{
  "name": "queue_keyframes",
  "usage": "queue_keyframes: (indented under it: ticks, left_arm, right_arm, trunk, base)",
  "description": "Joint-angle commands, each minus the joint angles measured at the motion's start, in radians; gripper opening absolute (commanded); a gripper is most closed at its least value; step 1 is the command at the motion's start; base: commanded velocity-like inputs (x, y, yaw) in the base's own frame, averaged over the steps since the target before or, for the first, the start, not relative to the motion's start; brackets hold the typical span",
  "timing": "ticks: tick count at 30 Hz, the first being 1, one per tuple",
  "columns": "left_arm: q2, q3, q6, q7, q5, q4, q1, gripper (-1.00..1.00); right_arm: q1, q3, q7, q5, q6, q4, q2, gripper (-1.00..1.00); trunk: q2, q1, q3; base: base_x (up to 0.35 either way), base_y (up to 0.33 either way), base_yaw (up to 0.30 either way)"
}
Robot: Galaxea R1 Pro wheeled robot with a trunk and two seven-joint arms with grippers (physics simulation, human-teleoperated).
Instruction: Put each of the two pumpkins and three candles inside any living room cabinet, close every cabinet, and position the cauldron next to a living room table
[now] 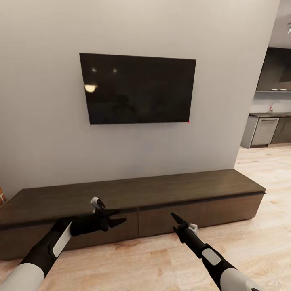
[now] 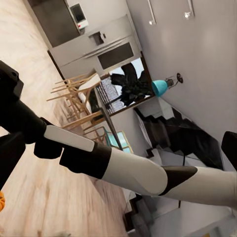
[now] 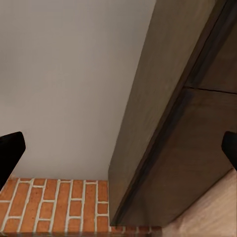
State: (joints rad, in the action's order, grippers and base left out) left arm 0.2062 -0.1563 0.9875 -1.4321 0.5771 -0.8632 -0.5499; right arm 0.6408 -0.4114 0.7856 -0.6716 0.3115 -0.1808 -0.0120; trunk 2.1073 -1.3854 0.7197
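Both grippers are empty with jaws spread: left gripper [image 1: 114, 217] and right gripper [image 1: 174, 218] hover just in front of the cabinet [image 1: 194, 210], which runs long, left to right, all fronts shut. Left looks slightly nearer.

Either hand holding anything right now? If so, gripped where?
Nothing is held. The left hand and right hand both hover empty with fingers apart in front of the cabinet, whose drawer fronts are shut.
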Motion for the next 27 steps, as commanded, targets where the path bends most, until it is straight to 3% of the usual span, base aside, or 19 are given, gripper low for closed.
queue_keyframes:
  ticks: [1,7,11,17,27]
  left_arm:
    - [0.002,-0.004,0.010,-0.004,0.004,0.000,-0.001,1.00]
    - [0.004,-0.006,0.010,-0.013,0.004,0.000,-0.001,1.00]
    - [0.006,-0.006,0.010,-0.029,0.004,0.000,-0.001,1.00]
    - [0.007,-0.008,0.010,-0.049,0.004,0.001,-0.001,1.00]
    - [0.006,-0.014,0.011,-0.050,0.003,-0.003,-0.001,1.00]
  right_arm:
    - [0.000,0.000,0.001,-0.022,0.010,-0.001,0.000,1.00]
    - [0.000,0.000,-0.001,-0.043,0.002,-0.008,0.000,1.00]
    - [0.000,0.000,-0.002,-0.044,-0.003,-0.010,0.000,1.00]
    - [0.000,0.002,-0.010,-0.041,-0.071,-0.009,0.000,1.00]
    - [0.000,0.006,-0.010,-0.039,-0.084,-0.012,-0.001,1.00]
  trunk:
    - [0.008,-0.004,0.004]
    - [0.050,-0.027,0.023]
    - [0.078,-0.042,0.036]
    - [0.120,-0.065,0.054]
    - [0.190,-0.103,0.086]
  base:
    - [0.000,0.000,0.000]
    - [0.000,0.000,0.000]
    - [0.000,0.000,0.000]
    - [0.000,0.000,0.000]
    - [0.000,0.000,0.000]
